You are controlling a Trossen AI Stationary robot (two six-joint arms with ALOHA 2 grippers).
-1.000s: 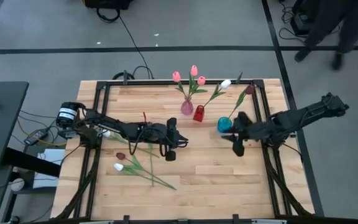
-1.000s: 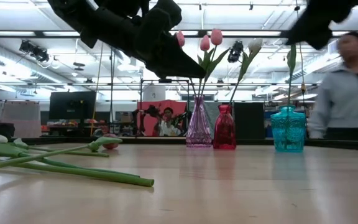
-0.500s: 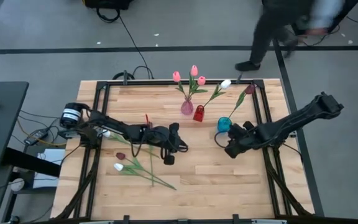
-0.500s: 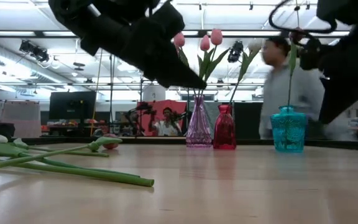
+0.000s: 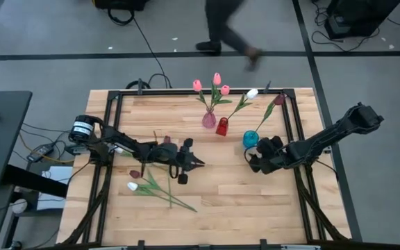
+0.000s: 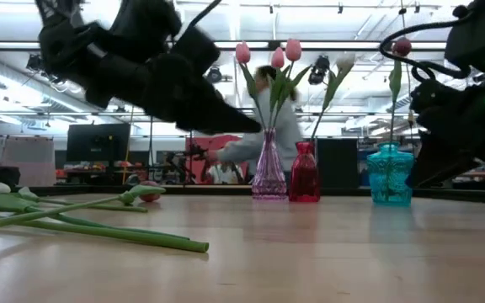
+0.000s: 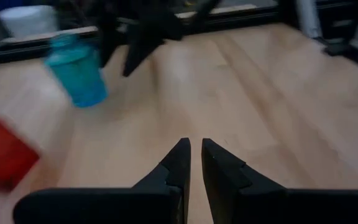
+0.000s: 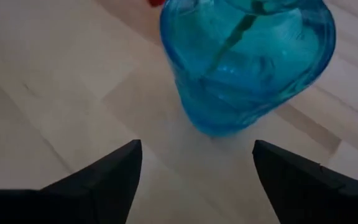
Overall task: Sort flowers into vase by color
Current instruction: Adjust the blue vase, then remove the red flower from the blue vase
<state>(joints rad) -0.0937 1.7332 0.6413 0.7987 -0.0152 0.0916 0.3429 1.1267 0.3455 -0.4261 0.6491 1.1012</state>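
While three pink tulips [image 5: 216, 85] stand in the purple vase [image 5: 208, 119], a white tulip [image 5: 252, 93] leans out of the red vase [image 5: 222, 126] and a maroon tulip [image 5: 278, 99] rises from the teal vase [image 5: 251, 139], the rest of the flowers lie loose on the wooden surface [image 5: 242, 194]. That loose bunch [image 5: 151, 184], with a white head and a maroon head on long green stems, lies just beside the left gripper [image 5: 194, 162], on the side toward its arm's base. The left gripper hovers over the middle of the surface with its fingers [image 7: 180, 163] drawn almost together, nothing between them. The right gripper [image 5: 254, 161] sits low, just beside the teal vase, which fills the right wrist view directly ahead of it; its fingers [image 8: 110, 177] are spread wide apart and hold nothing. The maroon tulip's stem shows through the teal glass. Beyond the far edge of the surface, a person [image 5: 224, 24] is on the floor behind the vases.
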